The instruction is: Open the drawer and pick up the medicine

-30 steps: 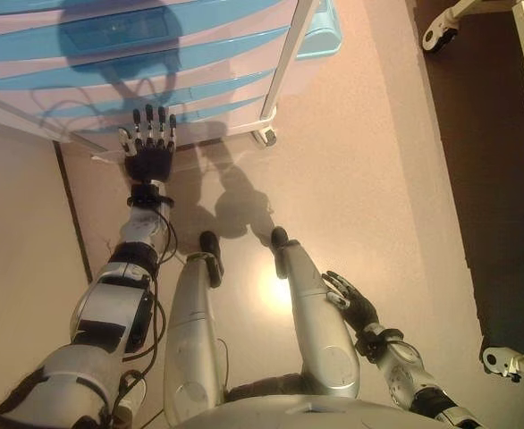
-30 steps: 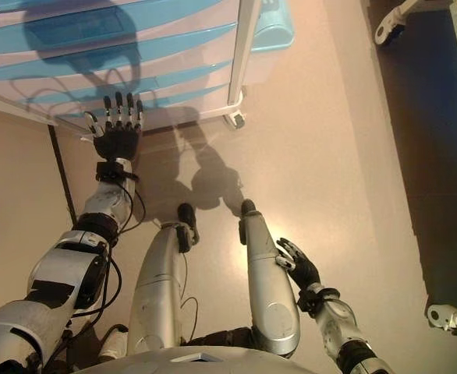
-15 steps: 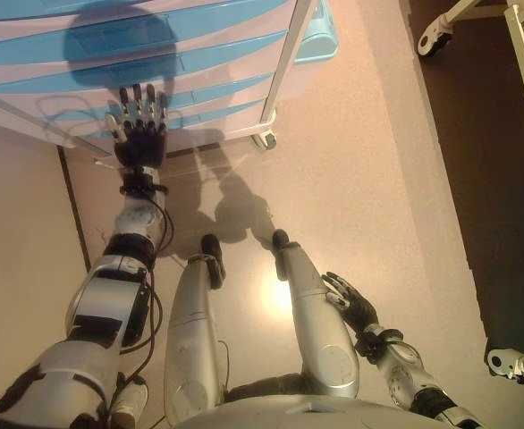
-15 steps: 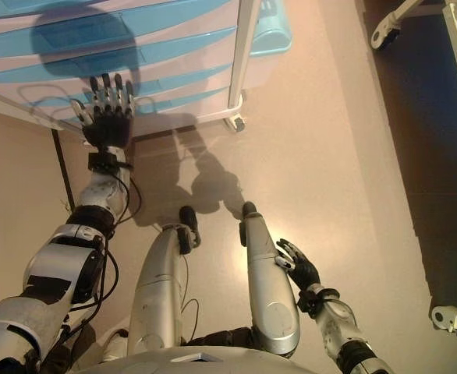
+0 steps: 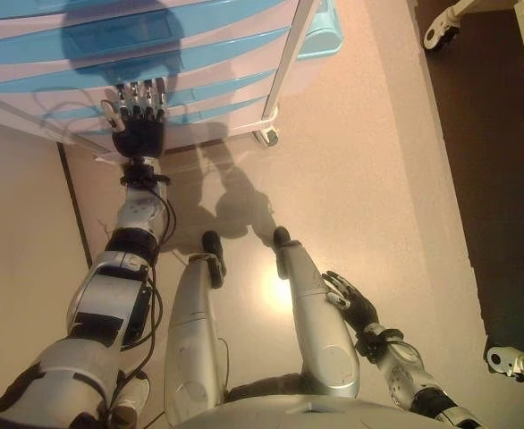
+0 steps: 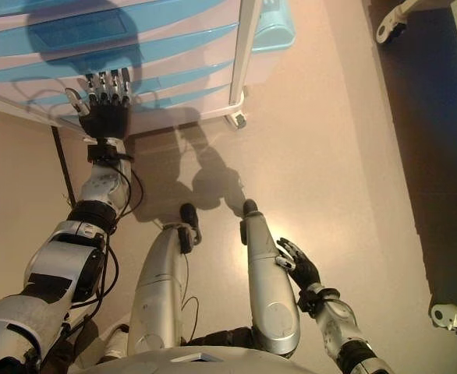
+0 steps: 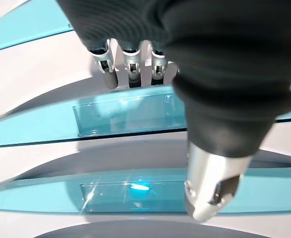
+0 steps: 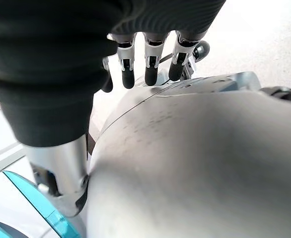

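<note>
Looks like some kind of clinic or care-lab room to me, not anybody's home. You've got a wheeled drawer cart [image 5: 155,54] with stacked white and translucent blue drawer fronts, sitting on a caster [image 5: 264,137] on plain beige sheet flooring [image 5: 351,179]. Off to the side there's a darker strip of floor [image 5: 494,179], with white tubular frames on wheels [image 5: 441,31] at the far corner and near corner [image 5: 503,360], the sort of legs you get on rolling medical furniture.
</note>
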You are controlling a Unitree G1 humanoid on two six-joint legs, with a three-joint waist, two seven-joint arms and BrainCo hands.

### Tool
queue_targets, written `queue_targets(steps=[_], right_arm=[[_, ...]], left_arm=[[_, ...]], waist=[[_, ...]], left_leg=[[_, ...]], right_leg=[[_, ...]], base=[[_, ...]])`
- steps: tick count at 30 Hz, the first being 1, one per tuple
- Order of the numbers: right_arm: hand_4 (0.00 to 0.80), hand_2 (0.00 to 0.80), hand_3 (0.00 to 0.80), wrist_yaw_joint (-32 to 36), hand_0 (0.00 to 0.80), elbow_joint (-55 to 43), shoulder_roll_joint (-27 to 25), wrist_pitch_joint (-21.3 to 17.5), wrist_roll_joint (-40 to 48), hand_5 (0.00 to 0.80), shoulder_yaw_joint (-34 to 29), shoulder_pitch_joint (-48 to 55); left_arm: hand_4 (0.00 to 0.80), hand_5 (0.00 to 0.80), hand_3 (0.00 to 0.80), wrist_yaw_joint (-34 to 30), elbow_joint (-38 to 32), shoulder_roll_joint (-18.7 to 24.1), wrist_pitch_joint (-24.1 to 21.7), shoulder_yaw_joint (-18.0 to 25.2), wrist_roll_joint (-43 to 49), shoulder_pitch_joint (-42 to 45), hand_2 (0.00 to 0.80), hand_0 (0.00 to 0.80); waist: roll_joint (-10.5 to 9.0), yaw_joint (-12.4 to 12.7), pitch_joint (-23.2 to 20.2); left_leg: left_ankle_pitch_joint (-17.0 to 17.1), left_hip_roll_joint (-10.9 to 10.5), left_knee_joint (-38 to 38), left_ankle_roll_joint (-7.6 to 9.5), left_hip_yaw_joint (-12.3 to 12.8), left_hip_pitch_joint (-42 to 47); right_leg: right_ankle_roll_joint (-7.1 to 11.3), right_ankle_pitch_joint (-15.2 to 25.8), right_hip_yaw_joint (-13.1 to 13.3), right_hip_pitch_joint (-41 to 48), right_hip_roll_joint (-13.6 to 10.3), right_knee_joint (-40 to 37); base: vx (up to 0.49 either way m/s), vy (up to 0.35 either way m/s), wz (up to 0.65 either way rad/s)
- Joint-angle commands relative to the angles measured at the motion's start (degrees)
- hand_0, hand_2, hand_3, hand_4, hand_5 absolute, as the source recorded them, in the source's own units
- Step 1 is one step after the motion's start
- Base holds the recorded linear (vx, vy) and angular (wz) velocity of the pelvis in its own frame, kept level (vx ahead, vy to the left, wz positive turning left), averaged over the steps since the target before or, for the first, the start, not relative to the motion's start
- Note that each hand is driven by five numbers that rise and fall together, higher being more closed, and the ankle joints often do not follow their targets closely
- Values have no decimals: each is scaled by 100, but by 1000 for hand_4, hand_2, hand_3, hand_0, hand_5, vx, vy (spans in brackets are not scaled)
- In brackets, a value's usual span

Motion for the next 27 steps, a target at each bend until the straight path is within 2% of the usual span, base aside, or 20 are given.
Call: queue_targets(steps=[1, 6, 7, 9, 14, 27], right_arm=[[0, 0, 0, 136, 0, -77, -189, -113, 84, 0, 212, 193], [0, 0, 0, 237, 0, 34, -238, -155, 97, 0, 173, 185], [0, 0, 0, 243, 0, 46, -241, -155, 102, 0, 169, 181], [0, 0, 0, 290, 0, 119, -244, -185, 85, 0, 137, 166], [0, 0, 0, 323, 0, 186, -240, -197, 76, 0, 128, 138], [0, 0, 0, 167, 0, 70, -162, -210, -79, 0, 112, 188]], left_arm=[[0, 0, 0, -324, -641, 173, -233, -69, -42, -653, 0, 0], [0, 0, 0, -876, -777, 249, -280, -96, -157, -804, 0, 0], [85, 85, 85, -918, -804, 241, -305, -103, -163, -801, 85, 85], [800, 800, 800, -1092, -915, 207, -433, -139, -169, -777, 800, 800], [800, 800, 800, -1194, -1015, 135, -525, -162, -123, -727, 800, 800], [800, 800, 800, -1547, -977, 64, -398, -75, 297, -237, 800, 800]], waist=[[296, -30, -197], [312, -27, -197], [316, -24, -197], [327, -14, -197], [336, 17, -197], [318, 153, -197]], left_leg=[[-313, -381, -1187, 419, 365, 702], [-309, -395, -1192, 401, 366, 734], [-306, -398, -1194, 399, 365, 736], [-297, -399, -1202, 386, 367, 753], [-250, -393, -1277, 359, 355, 814], [-139, -337, -1404, 275, 250, 901]], right_leg=[[-297, 642, -150, -310, 423, -91], [-327, 608, -151, -249, 390, -151], [-331, 605, -153, -243, 387, -156], [-348, 589, -156, -216, 373, -177], [-378, 542, -182, -135, 354, -235], [-458, 388, -313, 70, 301, -396]], base=[[0, 0, 0], [7, 9, -2], [0, 0, 0], [0, 0, 0], [0, 0, 0], [-8, -11, 2]])
